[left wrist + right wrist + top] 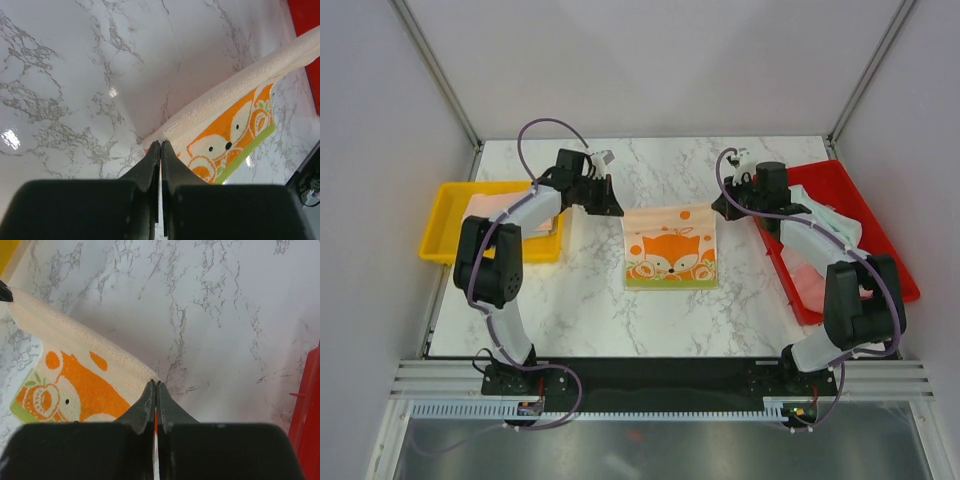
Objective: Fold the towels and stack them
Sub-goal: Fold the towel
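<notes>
With left hand (160, 144) and right hand (155, 383) clamped on far corners of the orange towel (670, 255), I must draw both forward evenly.

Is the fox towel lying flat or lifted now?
Partly lifted: the left gripper and right gripper hold the fox towel by its far corners above the table; its near edge lies on it.
</notes>
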{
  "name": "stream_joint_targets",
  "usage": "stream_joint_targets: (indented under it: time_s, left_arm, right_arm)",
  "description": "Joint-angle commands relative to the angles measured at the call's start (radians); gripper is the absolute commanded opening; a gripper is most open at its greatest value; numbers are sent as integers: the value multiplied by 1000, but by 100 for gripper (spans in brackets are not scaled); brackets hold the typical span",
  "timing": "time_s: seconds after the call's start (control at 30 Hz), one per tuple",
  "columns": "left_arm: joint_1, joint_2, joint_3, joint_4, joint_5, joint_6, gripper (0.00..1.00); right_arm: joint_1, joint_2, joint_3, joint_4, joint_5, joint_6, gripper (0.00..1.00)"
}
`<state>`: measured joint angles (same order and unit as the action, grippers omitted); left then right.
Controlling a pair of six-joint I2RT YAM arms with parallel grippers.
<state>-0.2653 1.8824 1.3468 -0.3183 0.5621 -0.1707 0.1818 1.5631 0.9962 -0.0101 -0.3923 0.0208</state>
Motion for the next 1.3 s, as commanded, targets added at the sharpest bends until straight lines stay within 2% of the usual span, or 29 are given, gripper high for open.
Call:
stream_joint_targets:
  time_s: [0.0,0.37,0.73,0.97,1.27]
  left_arm:
    - [-6,-75,-37,35,7,-29,2]
    - [-66,-229,-170,42,-37,-53,2]
    - [-127,-316,-307,56,-119,-101,2]
    - [-161,-359,-408,84,-155,-130,2]
    - [-229,-376,-471,99,-240,-154,2]
  right_arm:
    - [4,-64,-31,45,38,25,0]
    - [30,-221,-171,44,93,114,0]
    - [73,-377,-310,12,118,237,0]
    - [91,-451,-422,-36,158,372,0]
    - [100,-448,-513,-64,164,419,2]
